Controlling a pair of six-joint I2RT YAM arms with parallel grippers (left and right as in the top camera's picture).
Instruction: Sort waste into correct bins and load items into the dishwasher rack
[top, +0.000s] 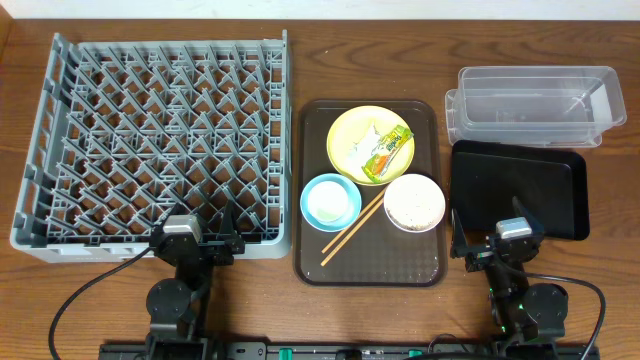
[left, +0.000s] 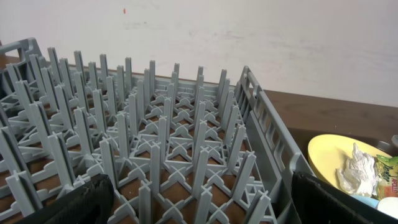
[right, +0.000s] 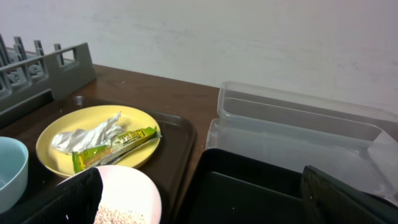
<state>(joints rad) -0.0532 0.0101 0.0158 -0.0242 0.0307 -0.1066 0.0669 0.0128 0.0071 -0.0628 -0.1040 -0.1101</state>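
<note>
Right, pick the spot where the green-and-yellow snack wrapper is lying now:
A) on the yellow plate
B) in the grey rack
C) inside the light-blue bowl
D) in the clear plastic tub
A: the snack wrapper lies across the yellow plate, next to the crumpled tissue, and the plate sits on the brown tray.

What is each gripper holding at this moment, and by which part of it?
Nothing is held. Both are open and empty: the left gripper by the dishwasher rack, the right gripper by the black tray.
</note>
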